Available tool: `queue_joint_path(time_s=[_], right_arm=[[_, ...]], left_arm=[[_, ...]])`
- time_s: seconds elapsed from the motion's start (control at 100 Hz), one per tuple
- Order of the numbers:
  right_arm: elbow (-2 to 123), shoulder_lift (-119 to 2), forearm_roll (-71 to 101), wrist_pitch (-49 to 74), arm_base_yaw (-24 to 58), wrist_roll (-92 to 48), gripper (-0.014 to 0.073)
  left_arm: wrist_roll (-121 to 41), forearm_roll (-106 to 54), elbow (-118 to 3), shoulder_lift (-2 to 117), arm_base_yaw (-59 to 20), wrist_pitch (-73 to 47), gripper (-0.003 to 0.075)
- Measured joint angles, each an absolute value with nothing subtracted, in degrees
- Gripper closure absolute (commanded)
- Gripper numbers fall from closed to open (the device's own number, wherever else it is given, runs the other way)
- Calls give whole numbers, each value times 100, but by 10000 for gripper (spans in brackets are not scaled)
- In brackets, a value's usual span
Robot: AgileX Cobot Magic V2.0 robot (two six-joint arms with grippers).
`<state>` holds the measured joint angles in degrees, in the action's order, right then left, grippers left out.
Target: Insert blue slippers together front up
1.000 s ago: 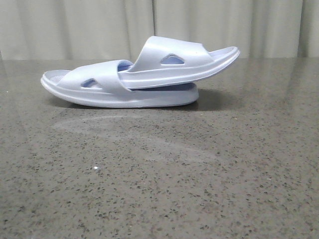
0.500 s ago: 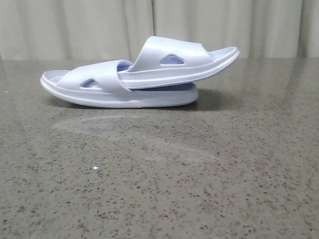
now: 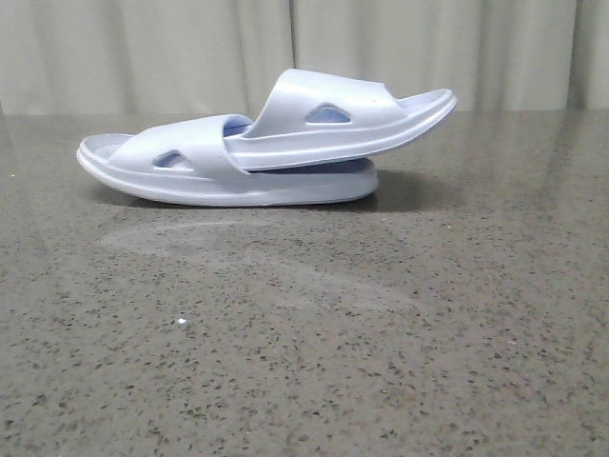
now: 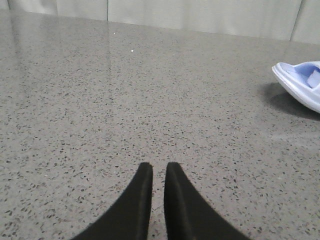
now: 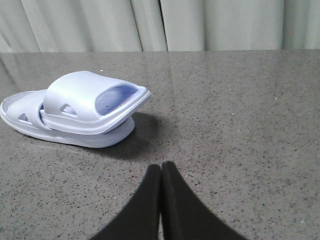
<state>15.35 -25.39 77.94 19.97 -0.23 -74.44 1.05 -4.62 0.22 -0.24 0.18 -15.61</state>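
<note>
- The speckled grey stone table (image 3: 304, 343) runs across the whole front view, and its far edge meets a pale pleated curtain (image 3: 143, 52) behind.
- On the left, the left gripper (image 4: 155, 167) hangs low over bare tabletop; its two black fingers (image 4: 142, 182) lie nearly together, a thin slit between their tips, with nothing held.
- In the left wrist view only the rounded end of the lower slipper (image 4: 302, 85) shows at the picture's edge, well apart from those fingertips, with plain tabletop between them.
- The blue slippers (image 3: 276, 152) sit towards the back of the table, a little left of centre in the front view, already nested one into the other.
- The lower slipper (image 3: 190, 181) lies flat on its sole; the upper slipper (image 3: 333, 119) is pushed under the lower one's strap and tilts upward to the right, its free end raised off the table and jutting past the lower sole.
- A broad stretch of table lies open in front of the pair and to either side.
- On the right, the right gripper (image 5: 161, 167) has its black fingers (image 5: 175, 195) pressed together at the tips and carries nothing.
- From the right wrist view the nested pair (image 5: 75, 115) rests near but apart from the fingertips, casting a shadow on the table beside it.
</note>
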Motion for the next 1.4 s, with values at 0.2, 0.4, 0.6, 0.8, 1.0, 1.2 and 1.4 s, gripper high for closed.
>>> queue_joint_path(time_s=[0.2,0.4,0.6,0.8,1.0,1.2,1.4], right_arm=[[1535,-2539,7794,1997,-23,-7444,683],[1535,-2539,7794,1997,-23,-7444,683],[1535,-2539,7794,1992,-23,-7444,683],[1533,-2539,7581,1415,-23,-7444,683],[1509,-2549,5182,1022,-23,-5544,683],[1178,-2549,979,341,-33,-1256,683],[316,-1839,307,-272,-21,-520,683]], left_arm=[[105,-462,22,-24,18,-1561,705],[100,-462,22,-24,18,-1561,705],[100,-462,22,-24,18,-1561,705],[100,-462,22,-24,18,-1561,705],[91,-462,22,-24,18,-1561,705],[91,-462,22,-24,18,-1561,705],[91,-462,22,-24,18,-1561,705]])
